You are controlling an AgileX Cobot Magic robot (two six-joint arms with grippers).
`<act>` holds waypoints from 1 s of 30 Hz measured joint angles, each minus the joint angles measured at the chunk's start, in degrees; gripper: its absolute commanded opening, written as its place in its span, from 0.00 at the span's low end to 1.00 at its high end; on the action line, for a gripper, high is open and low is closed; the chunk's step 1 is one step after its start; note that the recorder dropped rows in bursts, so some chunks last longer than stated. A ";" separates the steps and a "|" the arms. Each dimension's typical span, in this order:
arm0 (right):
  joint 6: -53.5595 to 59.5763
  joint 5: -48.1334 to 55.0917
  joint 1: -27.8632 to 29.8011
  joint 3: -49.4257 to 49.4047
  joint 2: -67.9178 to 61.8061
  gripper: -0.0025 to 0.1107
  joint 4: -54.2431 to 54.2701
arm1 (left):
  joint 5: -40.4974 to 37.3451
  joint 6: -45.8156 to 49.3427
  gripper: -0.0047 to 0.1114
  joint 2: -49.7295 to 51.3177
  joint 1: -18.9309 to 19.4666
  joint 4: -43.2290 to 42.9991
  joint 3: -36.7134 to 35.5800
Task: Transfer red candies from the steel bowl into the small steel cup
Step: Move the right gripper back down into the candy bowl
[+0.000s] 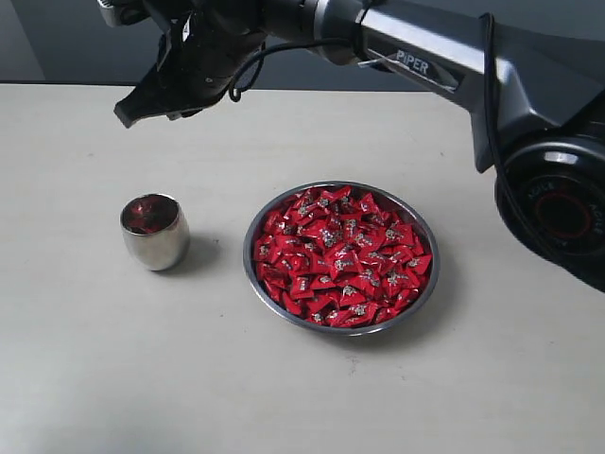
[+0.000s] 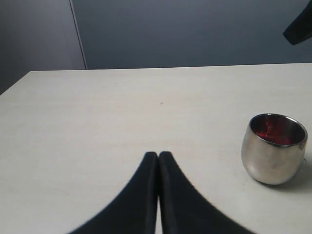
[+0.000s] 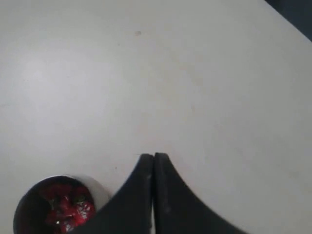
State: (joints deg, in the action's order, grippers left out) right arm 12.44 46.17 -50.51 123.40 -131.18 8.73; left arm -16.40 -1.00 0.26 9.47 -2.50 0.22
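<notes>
Many candies (image 1: 340,257) fill the bowl (image 1: 354,330) on the bench (image 1: 95,378). Some more lie in the cup (image 1: 154,232), which stands upright to the left of the bowl and does not touch it. Above the bench, beyond the cup, the right gripper (image 1: 128,112) hangs with jaws pressed together, empty. The left gripper (image 2: 158,155) is closed on nothing too.

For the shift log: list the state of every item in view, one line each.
cup: upright, partly filled
bowl: level, full
candies: wrapped, heaped in the bowl, some in the cup
left end effector: shut, empty
right end effector: shut, empty, raised
</notes>
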 measured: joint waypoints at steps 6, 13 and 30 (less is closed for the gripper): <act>-0.85 -1.29 3.68 -1.51 3.17 0.02 0.54 | 0.00 0.00 0.04 0.00 0.00 0.00 0.00; -1.71 -10.77 6.10 -15.28 11.63 0.02 0.76 | 0.00 0.00 0.04 0.00 0.00 0.00 0.00; -1.93 -16.50 16.95 -53.14 28.78 0.02 -0.63 | 0.00 0.00 0.04 0.00 0.00 0.00 0.00</act>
State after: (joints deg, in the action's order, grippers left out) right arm 10.50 29.67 -33.56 70.27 -102.40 8.10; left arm -16.40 -1.00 0.26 9.47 -2.50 0.22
